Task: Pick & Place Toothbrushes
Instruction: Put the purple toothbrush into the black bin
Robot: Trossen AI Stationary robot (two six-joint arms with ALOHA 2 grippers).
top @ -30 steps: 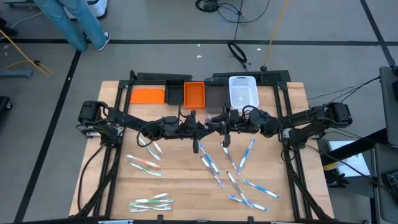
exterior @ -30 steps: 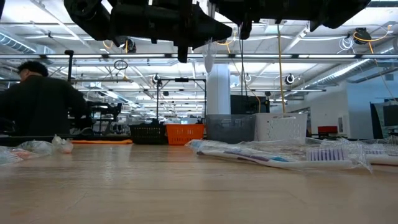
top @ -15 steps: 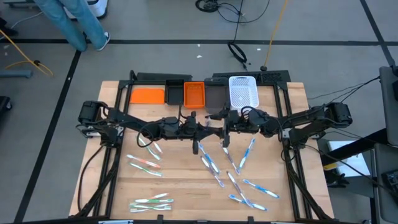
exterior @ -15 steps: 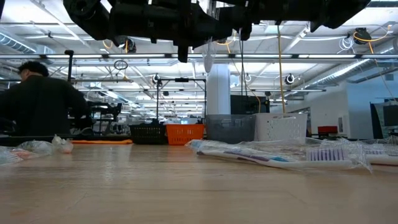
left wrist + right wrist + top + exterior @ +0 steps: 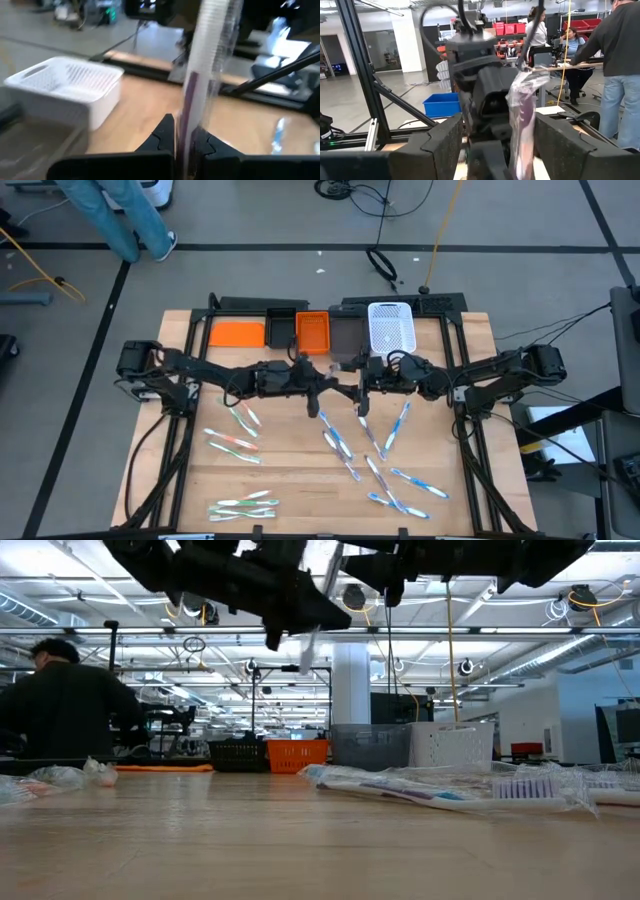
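Note:
My left gripper (image 5: 332,387) hangs over the middle of the table, shut on a toothbrush (image 5: 210,60) in a clear wrapper with a purple stripe. The low view shows this toothbrush (image 5: 306,644) below the left gripper (image 5: 290,615). My right gripper (image 5: 502,146) faces it from the right, open, its fingers apart on either side of the left gripper's tip and touching nothing. Several more wrapped toothbrushes (image 5: 337,442) lie flat on the wooden table (image 5: 290,480), in groups at the left (image 5: 235,442), the near left (image 5: 245,505) and the right (image 5: 400,480). My left gripper pinches the wrapped toothbrush between its two fingers at the purple-striped stretch (image 5: 189,125). The fingers reach out about level from the table's left and lie across the brush. The brush stands nearly upright, a little tilted, lifted clear above the table.
Along the far edge stand an orange flat lid or tray (image 5: 237,333), an orange bin (image 5: 312,330), a grey bin (image 5: 346,335) and a white mesh basket (image 5: 391,327). People show in the room beyond the table. Bare wood lies between the toothbrush groups.
My right gripper has opened and let go of the toothbrush without moving. My left gripper, still shut on the brush, has drawn back toward the table's left and tipped downward, so the brush has gone left with it and now hangs more tilted.

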